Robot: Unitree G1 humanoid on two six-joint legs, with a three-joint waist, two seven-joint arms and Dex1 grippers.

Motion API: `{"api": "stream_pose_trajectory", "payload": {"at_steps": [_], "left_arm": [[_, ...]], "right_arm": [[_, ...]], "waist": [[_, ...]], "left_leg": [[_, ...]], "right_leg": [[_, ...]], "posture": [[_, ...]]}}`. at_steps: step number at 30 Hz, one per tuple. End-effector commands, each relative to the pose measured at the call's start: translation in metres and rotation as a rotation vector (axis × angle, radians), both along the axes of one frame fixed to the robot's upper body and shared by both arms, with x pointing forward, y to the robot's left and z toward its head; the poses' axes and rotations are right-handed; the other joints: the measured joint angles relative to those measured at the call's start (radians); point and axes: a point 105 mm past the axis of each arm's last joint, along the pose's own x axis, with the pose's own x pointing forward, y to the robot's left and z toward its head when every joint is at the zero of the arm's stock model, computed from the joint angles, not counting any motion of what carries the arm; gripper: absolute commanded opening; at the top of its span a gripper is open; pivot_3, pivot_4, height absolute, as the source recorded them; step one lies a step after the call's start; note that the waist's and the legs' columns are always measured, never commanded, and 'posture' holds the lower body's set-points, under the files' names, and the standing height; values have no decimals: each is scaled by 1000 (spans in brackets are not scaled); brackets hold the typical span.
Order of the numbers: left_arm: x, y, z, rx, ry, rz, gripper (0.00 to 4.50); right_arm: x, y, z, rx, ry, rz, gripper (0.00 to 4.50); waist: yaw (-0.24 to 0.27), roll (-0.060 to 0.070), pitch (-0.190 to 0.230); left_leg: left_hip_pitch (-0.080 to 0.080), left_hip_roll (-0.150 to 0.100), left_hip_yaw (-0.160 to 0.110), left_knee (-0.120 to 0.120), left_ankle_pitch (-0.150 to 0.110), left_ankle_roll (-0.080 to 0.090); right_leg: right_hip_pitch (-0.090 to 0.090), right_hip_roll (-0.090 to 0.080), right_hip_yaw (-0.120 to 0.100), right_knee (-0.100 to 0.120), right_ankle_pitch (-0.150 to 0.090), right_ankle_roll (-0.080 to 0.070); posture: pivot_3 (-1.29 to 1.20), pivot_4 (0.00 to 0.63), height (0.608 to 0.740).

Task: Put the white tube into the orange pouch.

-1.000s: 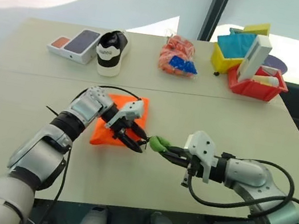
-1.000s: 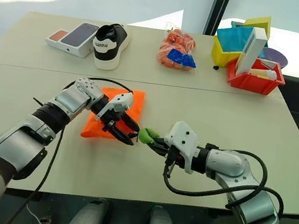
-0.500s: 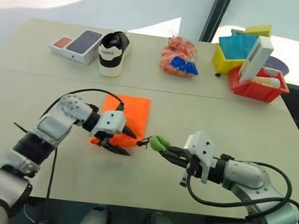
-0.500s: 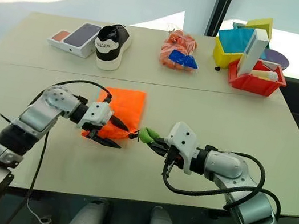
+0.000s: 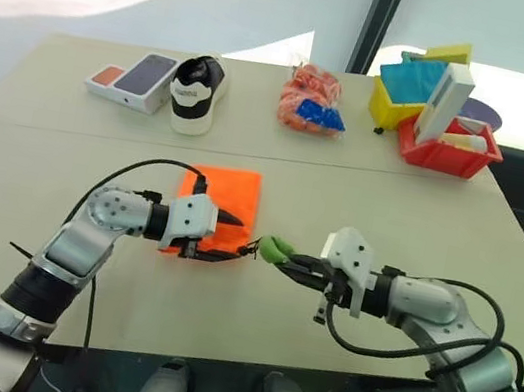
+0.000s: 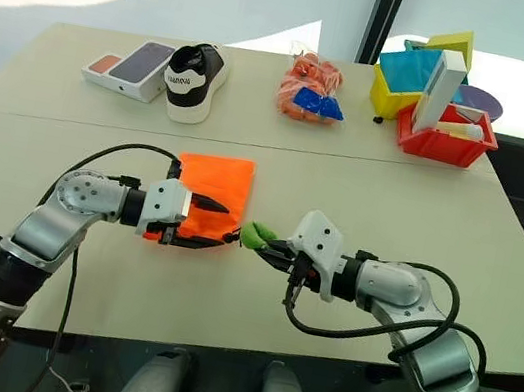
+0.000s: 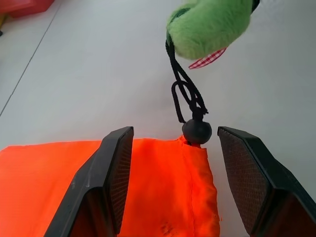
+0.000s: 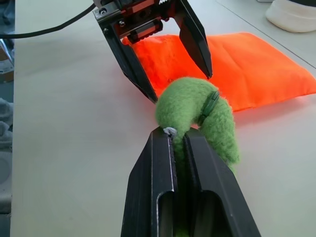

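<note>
The orange pouch (image 6: 207, 197) has its corded end held up off the desk (image 6: 345, 185), its black cord (image 7: 185, 96) running from a round toggle (image 7: 197, 132) at the pouch's corner to a fuzzy green ring (image 8: 197, 118). The right gripper (image 8: 178, 143) has its fingers clamped together on the green ring, well above the desk. The left gripper (image 7: 175, 148) hovers at the corded end of the pouch — fingers apart, one on each side of the toggle, holding nothing. The white tube (image 5: 463, 140) lies well apart from both, in the red bin (image 5: 447, 153) at the desk's far right corner, beside a tall white box (image 5: 445, 101). Farther left stand a crinkly orange-red packet (image 5: 312, 98) and a shoe (image 5: 195, 93).
</note>
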Motion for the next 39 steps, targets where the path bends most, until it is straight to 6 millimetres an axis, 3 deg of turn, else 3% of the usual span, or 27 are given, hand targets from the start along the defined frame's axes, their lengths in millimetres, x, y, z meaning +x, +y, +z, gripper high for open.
{"api": "stream_pose_trajectory", "payload": {"at_steps": [1, 7, 11, 19, 29, 39], "left_arm": [[9, -2, 11, -36, 66, -50, 2892], [21, 1, 16, 7, 53, -101, 2892], [22, 14, 16, 10, 73, -88, 2892], [21, 30, 15, 12, 68, -27, 2892], [13, 16, 27, -133, -88, 59, 2892], [-7, 2, 19, -194, -320, 165, 2892]], "right_arm": [[1, 6, 9, 15, -49, 34, 0], [3, 7, 10, 41, -47, 15, 0], [8, 7, 23, 290, 70, -58, 0], [12, -6, 33, 426, 125, -129, 0], [9, -5, 27, 441, 180, -109, 0], [13, -5, 32, 602, 321, -126, 0]], "waist": [[0, 0, 0], [-4, 0, 0], [-5, 0, 0], [-2, 0, 0], [-1, 0, 0], [0, 0, 0]], "left_leg": [[0, 0, 0, 0, 0, 0], [-1, 0, 1, 0, 0, 0], [0, 1, -1, -2, 0, 0], [0, 0, 0, -1, 0, 0], [0, 0, 0, -1, 0, 0], [0, 0, 0, -1, 0, 0]], "right_leg": [[0, 0, 0, 0, 0, 0], [0, 0, 0, -1, 0, 0], [-1, 1, 0, 0, 0, 0], [-1, 0, 0, 2, 0, 0], [-1, 0, 0, 2, 0, 0], [-1, 0, 0, 2, 0, 0]], "posture": [[0, 150, 740], [0, 150, 740], [0, 150, 740], [0, 150, 740], [0, 150, 740], [0, 150, 740]]}}
